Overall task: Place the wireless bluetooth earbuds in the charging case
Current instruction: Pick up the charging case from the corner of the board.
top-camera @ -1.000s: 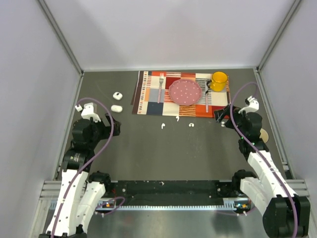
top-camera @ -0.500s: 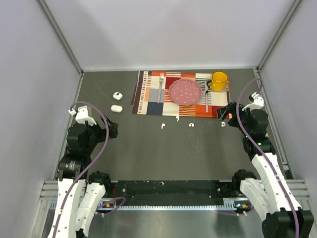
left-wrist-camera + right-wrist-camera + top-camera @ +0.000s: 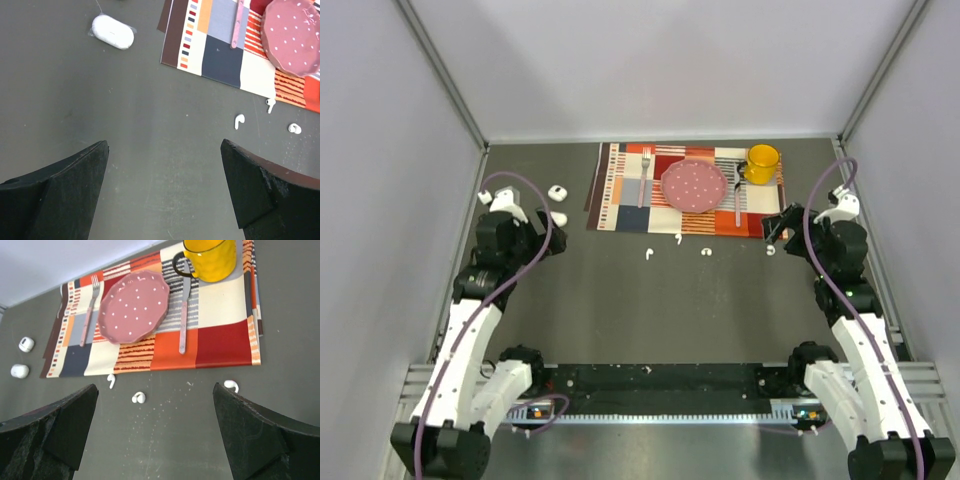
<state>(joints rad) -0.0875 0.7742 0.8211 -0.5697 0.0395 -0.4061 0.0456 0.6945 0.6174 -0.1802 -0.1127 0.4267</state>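
Plainly, little of the task shows as done. All the earbuds (image 3: 648, 256) in view lie loose on the dark worktop (image 3: 720, 310), strung along the near edge of the mat (image 3: 610, 195) and apart from the cases (image 3: 558, 191) off the mat's left end. Whether a case already holds a bud I cannot tell. The nearer case (image 3: 113, 31) looks shut in the left wrist view, and the farther one is too small to read.

The left tool (image 3: 164, 147) is spread wide and grasps nothing, hovering over bare worktop near the nearer case. The right tool (image 3: 155, 390) is likewise released and empty, near the mat's right corner.

By my reckoning, then, everything is left. Each bud must be picked up, carried to a case and seated, and a shut case would need opening first.

Counted from above:
- **Earbuds:** four. The leftmost lies farthest from the mat, a stemmed earbud (image 3: 678, 238) lies just beside the mat's edge, a rounded earbud (image 3: 706, 251) lies a little nearer the arms, and a last earbud (image 3: 771, 250) lies off the mat's right corner.
- **Cases:** two, one behind the other.
- **Mat:** one.
- **On the mat:** one plate (image 3: 694, 185), one fork (image 3: 644, 172), one knife (image 3: 737, 200) and one mug (image 3: 762, 164).
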